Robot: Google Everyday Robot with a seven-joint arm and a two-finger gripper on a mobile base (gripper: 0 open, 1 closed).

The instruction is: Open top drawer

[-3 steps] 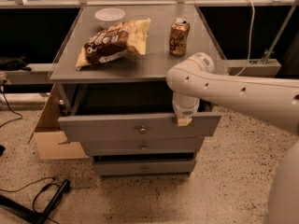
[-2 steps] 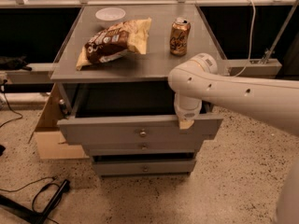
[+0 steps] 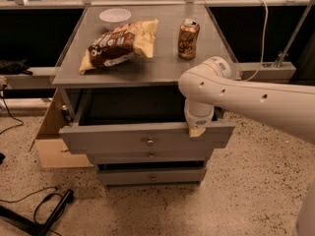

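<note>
The top drawer (image 3: 123, 137) is a grey flat front with a small brass knob (image 3: 150, 142) at its centre. It stands pulled out from the cabinet, and its dark inside shows behind the front. My gripper (image 3: 197, 130) hangs from the white arm at the right end of the drawer front's top edge. A tan fingertip (image 3: 196, 131) rests on that edge.
Two narrower grey drawers (image 3: 150, 177) sit below, the bottom one partly open. The cabinet top (image 3: 162, 65) carries a chip bag (image 3: 118, 44), a can (image 3: 188, 32) and a white bowl (image 3: 115, 16). A cardboard box (image 3: 48, 141) stands at the left. Cables (image 3: 47, 205) lie on the speckled floor.
The top drawer has slid a little farther out toward the camera, and my gripper has moved with it along its top edge.
</note>
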